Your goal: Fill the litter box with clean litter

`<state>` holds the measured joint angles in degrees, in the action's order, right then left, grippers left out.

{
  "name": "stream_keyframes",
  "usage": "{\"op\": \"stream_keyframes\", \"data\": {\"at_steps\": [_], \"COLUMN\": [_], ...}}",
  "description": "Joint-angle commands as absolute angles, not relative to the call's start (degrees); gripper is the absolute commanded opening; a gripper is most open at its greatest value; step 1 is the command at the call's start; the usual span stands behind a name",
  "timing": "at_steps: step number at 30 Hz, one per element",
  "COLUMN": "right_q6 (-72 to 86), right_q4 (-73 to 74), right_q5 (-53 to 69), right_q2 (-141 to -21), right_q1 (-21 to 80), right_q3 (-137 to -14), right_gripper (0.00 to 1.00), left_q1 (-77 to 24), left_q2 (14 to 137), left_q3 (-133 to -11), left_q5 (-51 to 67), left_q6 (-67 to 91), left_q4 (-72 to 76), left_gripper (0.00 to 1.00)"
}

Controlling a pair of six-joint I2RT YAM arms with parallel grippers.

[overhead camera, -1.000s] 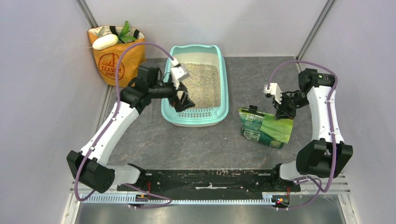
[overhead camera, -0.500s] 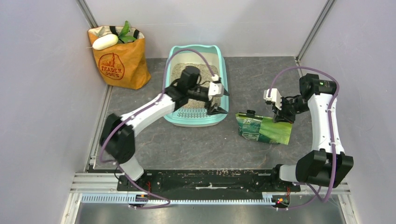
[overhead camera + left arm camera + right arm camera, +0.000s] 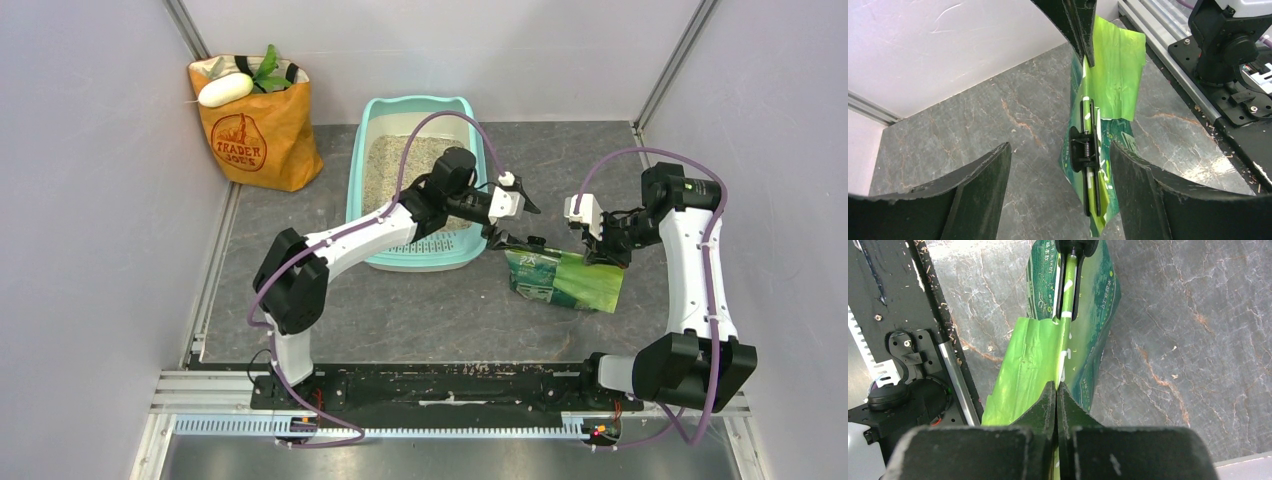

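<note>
Left fingers [image 3: 980, 192] are spread wide and they've just swung right off the litter box [image 3: 483, 170] – a second ago they hung over the tray, and now the arm reaches across its near right corner towards the green bag [image 3: 570, 285] on the desk [image 3: 400, 310]. They look to have narrowed a touch on the way over, but there's clear gap on both sides. Between them, in the left wrist view, stands the black clip [image 3: 1083, 152] that pins the bag's mouth shut, touching neither finger. Right fingers [image 3: 1045, 405] haven't budged: pressed tight together, pinching the pale green far end of the bag and holding it up on edge.

My read – the bag has to be unclipped before anything more pours, and the left arm is lining up on that clip.

Litter [image 3: 385, 165] already lies as a sandy layer in the tray's far half, well behind the left fingers and further still from the right ones. Whatever is left inside the bag, I can't see. The box sits just beside the bag's clipped end, so the pour won't need much of a carry
</note>
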<state>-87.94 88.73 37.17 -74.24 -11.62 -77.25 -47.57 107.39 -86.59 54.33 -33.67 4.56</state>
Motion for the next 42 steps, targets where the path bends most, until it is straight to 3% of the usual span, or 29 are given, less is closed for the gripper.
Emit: {"op": "stream_keyframes", "data": {"at_steps": [1, 7, 15, 20, 24, 37, 42], "right_q6": [-89.45, -89.51, -89.38, -89.38, -89.21, -87.90, -83.71], "right_q4": [87.05, 86.34, 86.26, 86.09, 85.83, 84.83, 84.48], "right_q5": [40.79, 40.87, 40.88, 40.87, 40.61, 38.94, 38.72], "right_q2": [-72.62, -72.45, -72.26, -72.58, -72.61, -74.08, -76.00], "right_q1": [-11.34, -11.31, -11.33, -11.33, -11.33, -11.30, -11.38], "right_q3": [-76.68, -76.31, -75.95, -76.15, -76.20, -76.06, -78.05], "right_gripper": [0.00, 0.00, 0.00, 0.00, 0.00, 0.00, 0.00], "left_q1": [-48.38, -48.69, -49.04, -49.22, -49.22, -46.98, -40.49], "left_q2": [109.14, 110.36, 111.48, 112.19, 112.08, 103.11, 94.60], "left_q3": [-88.19, -89.18, -90.26, -91.56, -91.67, -90.09, -89.82], "left_q5": [56.04, 57.08, 57.02, 57.70, 58.51, 54.22, 53.33], "left_q6": [-30.47, -28.92, -26.97, -25.19, -24.53, -18.22, -15.51], "left_q4": [6.93, 4.76, 5.14, 5.12, 4.79, 10.24, -2.41], "left_gripper": [0.77, 0.73, 0.50, 0.27, 0.02, 0.02, 0.02]}}
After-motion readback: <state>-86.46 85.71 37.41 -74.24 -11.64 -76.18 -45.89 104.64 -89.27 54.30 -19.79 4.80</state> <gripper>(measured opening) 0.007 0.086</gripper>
